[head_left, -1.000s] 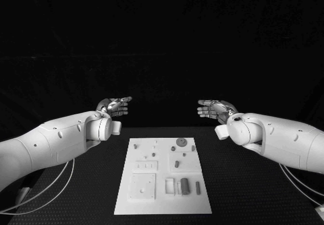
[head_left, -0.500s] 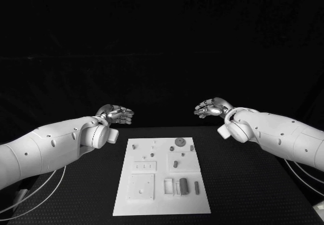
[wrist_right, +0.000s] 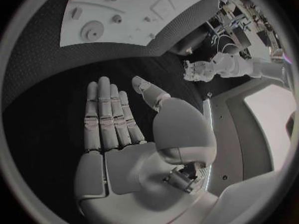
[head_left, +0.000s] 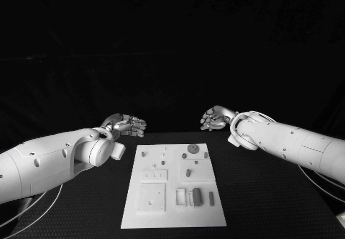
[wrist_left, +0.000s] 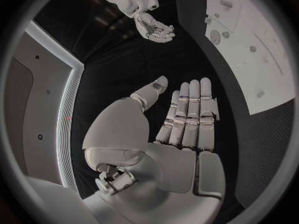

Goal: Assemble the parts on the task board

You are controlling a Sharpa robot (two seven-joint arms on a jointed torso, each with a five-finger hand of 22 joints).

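Head view: left hand (head_left: 128,124) and right hand (head_left: 216,118) are hovering beyond the far edge of the task board (head_left: 174,186), apart from it and from each other. Both are holding nothing; in wrist views each is showing fingers straight, side by side, palm bare. Board is lying mid-table w/ small parts on it: round disc (head_left: 193,149) near far edge, dark pieces lying flat near front. Risks, as judged: hands are coming in from far side, so a reach to front pieces is likely sweeping over disc & pegs, knocking them. Parts are small; a coarse pinch may slip or shift the board.
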